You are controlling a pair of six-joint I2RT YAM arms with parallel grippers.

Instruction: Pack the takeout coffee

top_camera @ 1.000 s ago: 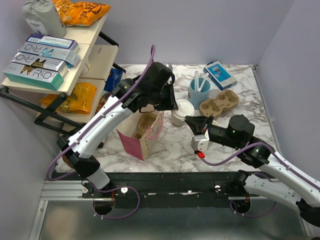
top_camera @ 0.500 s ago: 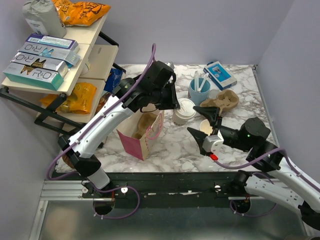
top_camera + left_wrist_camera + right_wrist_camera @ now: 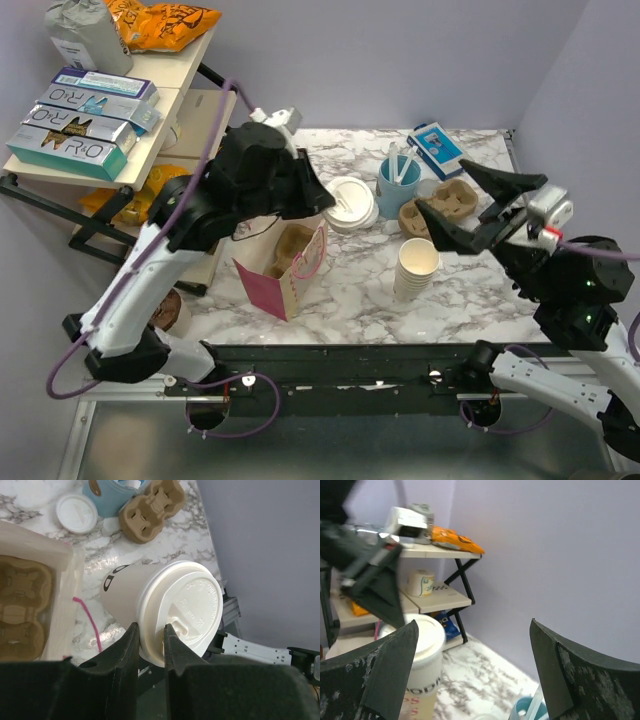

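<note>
The takeout coffee point(image 3: 350, 203) is a white paper cup with a white lid, held in the air just right of the paper bag point(image 3: 283, 268). My left gripper point(image 3: 150, 641) is shut on the rim of the lid point(image 3: 192, 609), and the cup point(image 3: 125, 587) hangs tilted with dark lettering on its side. The bag point(image 3: 62, 605) stands open below, with a brown cup carrier point(image 3: 20, 607) inside. My right gripper point(image 3: 470, 203) is raised at the right, open and holding nothing. In the right wrist view the coffee point(image 3: 427, 652) shows just past its left finger point(image 3: 390, 672).
A stack of lidless paper cups point(image 3: 417, 268) stands mid-table. Behind it are a light-blue mug point(image 3: 398, 180), a brown cup carrier point(image 3: 440, 205), a blue box point(image 3: 440, 148) and a loose white lid point(image 3: 76, 513). A shelf rack point(image 3: 110, 120) with boxes and snack bags fills the left side.
My right gripper opened, came away from the coffee and drew back up and to the right. My left arm raised the coffee higher beside the bag.
</note>
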